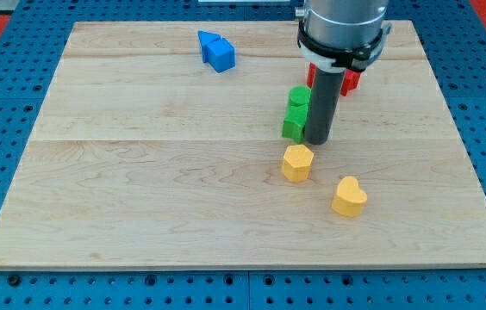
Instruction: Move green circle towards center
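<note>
Green blocks [295, 113] sitting right of board centre, circle hard to tell apart from neighbour. Likely light, rigid, sliding easily on smooth wood [140, 172]; best pushed from right flank. Rod standing upright, my tip [318, 141] touching green stack's right side. No pincer fitted, nothing held. Yellow blocks [297, 162] lying just below.

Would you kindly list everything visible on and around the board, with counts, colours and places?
blue blocks: 2, blue, near the view's top, left of centre
red blocks: apparently 2, red, partly hidden behind the arm, shapes unclear
green blocks: apparently 2, green, stacked close right of centre, shapes unclear
yellow hexagon: 1, yellow, just below the green blocks
yellow heart: 1, yellow, lower right
wooden board: 1, light wood, on a blue pegboard
my tip: 1, dark, touching the green blocks' right side
</note>
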You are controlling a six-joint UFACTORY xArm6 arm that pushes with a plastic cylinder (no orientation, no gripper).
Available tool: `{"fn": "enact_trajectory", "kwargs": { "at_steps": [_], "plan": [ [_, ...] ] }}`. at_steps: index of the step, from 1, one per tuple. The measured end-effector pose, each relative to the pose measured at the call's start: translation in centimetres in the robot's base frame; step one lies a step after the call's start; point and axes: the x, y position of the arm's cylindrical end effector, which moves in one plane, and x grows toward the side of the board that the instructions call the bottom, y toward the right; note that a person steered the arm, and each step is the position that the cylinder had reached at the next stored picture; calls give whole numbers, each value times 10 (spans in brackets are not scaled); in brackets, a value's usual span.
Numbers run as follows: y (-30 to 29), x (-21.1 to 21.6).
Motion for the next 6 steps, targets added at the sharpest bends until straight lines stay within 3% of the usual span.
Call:
{"fn": "enact_trajectory", "kwargs": {
  "at_steps": [1,3,6],
  "plan": [
    [34,-8],
    [43,-72],
    [-62,-64]
  ]
}}
